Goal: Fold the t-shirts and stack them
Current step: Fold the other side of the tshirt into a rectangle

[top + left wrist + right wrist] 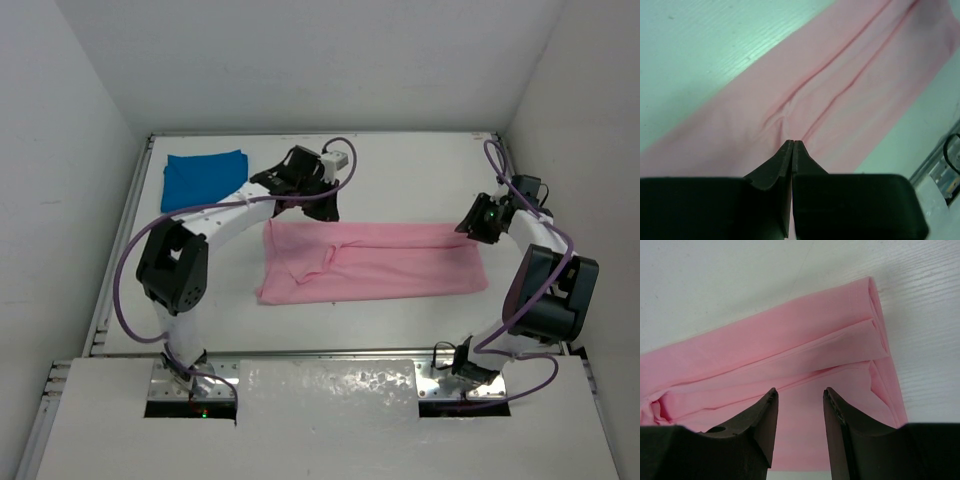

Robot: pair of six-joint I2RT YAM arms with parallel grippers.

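Note:
The light pink t-shirt (370, 262) lies folded into a long strip across the middle of the table. It fills the left wrist view (840, 90) and the right wrist view (790, 350). The blue t-shirt (203, 178) is a small folded rectangle at the back left. My left gripper (318, 205) hovers over the pink strip's far edge near its left part; its jaws (792, 143) are shut with no cloth between them. My right gripper (472, 224) is open and empty over the strip's right end (800, 392).
The white table (400, 170) is enclosed by white walls on three sides. A raised rail (120, 240) runs along its left edge. Purple cables (340, 160) loop off both arms. The arm bases sit on a foil-covered board (330, 385) at the near edge.

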